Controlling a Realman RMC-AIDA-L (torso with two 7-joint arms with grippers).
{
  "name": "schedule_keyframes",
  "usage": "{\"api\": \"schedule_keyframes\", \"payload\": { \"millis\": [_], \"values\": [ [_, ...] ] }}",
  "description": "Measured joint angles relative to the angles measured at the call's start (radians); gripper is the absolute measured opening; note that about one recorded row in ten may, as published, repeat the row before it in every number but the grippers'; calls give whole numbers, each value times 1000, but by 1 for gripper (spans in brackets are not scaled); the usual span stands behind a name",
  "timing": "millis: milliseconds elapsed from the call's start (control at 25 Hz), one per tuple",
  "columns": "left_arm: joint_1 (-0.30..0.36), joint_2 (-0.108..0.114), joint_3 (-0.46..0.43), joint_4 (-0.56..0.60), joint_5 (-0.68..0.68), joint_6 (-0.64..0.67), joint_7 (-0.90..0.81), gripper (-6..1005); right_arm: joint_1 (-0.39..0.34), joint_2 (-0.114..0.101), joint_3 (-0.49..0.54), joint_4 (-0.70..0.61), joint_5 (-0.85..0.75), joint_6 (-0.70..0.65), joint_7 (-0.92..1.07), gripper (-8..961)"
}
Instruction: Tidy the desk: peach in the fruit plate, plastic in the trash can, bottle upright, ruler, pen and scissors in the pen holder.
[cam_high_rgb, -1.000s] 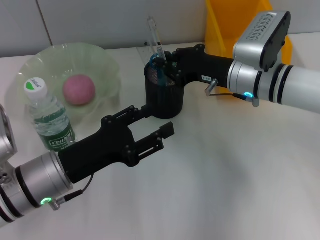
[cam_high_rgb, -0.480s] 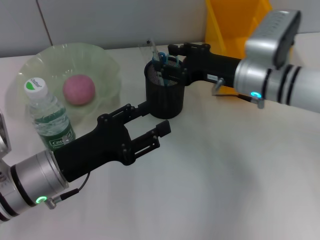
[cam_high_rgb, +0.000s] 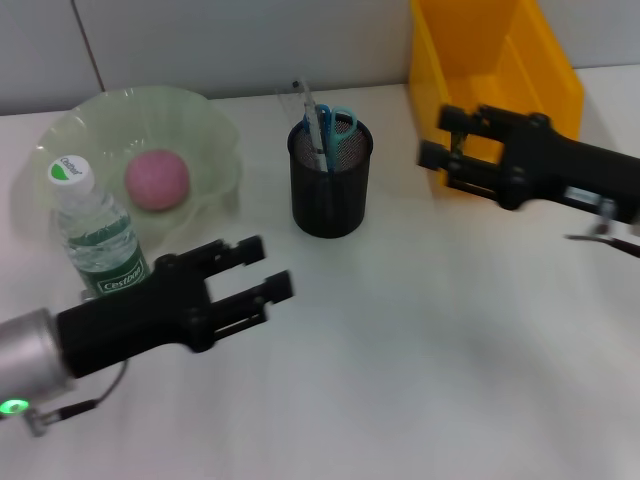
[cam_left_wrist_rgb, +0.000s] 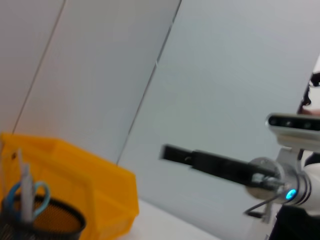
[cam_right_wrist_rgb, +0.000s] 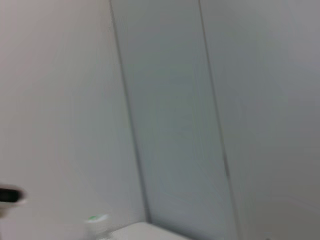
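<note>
The black mesh pen holder (cam_high_rgb: 330, 180) stands upright near the middle of the white desk (cam_high_rgb: 420, 360) and serves as the landmark here. Farthest to its left, the water bottle (cam_high_rgb: 95, 235) stands upright with its green-and-white cap on, touching the front edge of the pale green fruit plate (cam_high_rgb: 210, 130). The plate lies left of the holder and slightly behind it, and the pink peach (cam_high_rgb: 157, 179) rests inside it. In front of the holder and to its left, the left gripper (cam_high_rgb: 255, 275) hangs well above the desk with its two black fingers parted and nothing between them, well apart from the holder and just beside the bottle. Inside the holder stand the blue-handled scissors (cam_high_rgb: 338, 124), handles up, a pen (cam_high_rgb: 321, 135) and a clear ruler (cam_high_rgb: 303, 105) that leans toward the back left above the rim. The left wrist view shows the same holder with the scissors and pen rising out of it. To the right of the holder, the right gripper (cam_high_rgb: 450, 150) hovers with its jaws spread wide, empty, in front of the yellow bin (cam_high_rgb: 545, 60), which sits behind and right of the holder.
</note>
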Motion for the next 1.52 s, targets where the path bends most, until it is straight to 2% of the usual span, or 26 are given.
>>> {"api": "schedule_keyframes", "payload": {
  "millis": [40,80,120,200,240,280,320,440,480,520,560,680,720,800,840,1040,1520],
  "values": [
    [0,5,-15,0,21,10,-18,670,-2,-10,36,1,-41,-42,32,673],
    [0,37,-132,0,175,69,-136,670,0,-17,70,1,-81,-74,59,679],
    [-1,47,-179,4,234,92,-174,670,4,-24,108,1,-127,-106,91,685],
    [-1,47,-179,4,234,92,-174,670,21,-41,171,-1,-212,-154,150,696],
    [-1,55,-226,9,286,113,-209,670,41,-53,201,-1,-272,-186,202,702],
    [-3,64,-324,33,403,171,-270,670,41,-53,201,-1,-272,-186,202,708],
    [-7,65,-388,54,460,192,-292,670,57,-59,206,-1,-310,-202,241,714],
    [-7,65,-388,54,460,192,-292,670,121,-76,203,1,-450,-216,352,731],
    [-16,65,-450,81,539,220,-317,670,121,-76,203,1,-450,-216,352,751],
    [-16,65,-450,81,539,220,-317,671,141,-78,204,6,-491,-215,365,771],
    [-54,67,-557,105,647,290,-332,671,141,-78,204,6,-491,-215,365,790],
    [-54,67,-557,105,647,290,-332,671,149,-71,208,8,-496,-207,366,830],
    [-77,69,-603,106,694,320,-333,671,151,-70,208,8,-495,-205,366,830],
    [-77,69,-603,106,694,320,-333,686,156,-67,205,16,-495,-202,366,830],
    [-106,66,-662,113,776,343,-324,694,160,-66,202,30,-496,-200,363,829],
    [-127,53,-668,127,823,342,-312,731,162,-64,201,44,-500,-198,351,829],
    [-138,44,-683,140,829,355,-310,804,164,-56,196,46,-507,-195,327,828]
  ]
}}
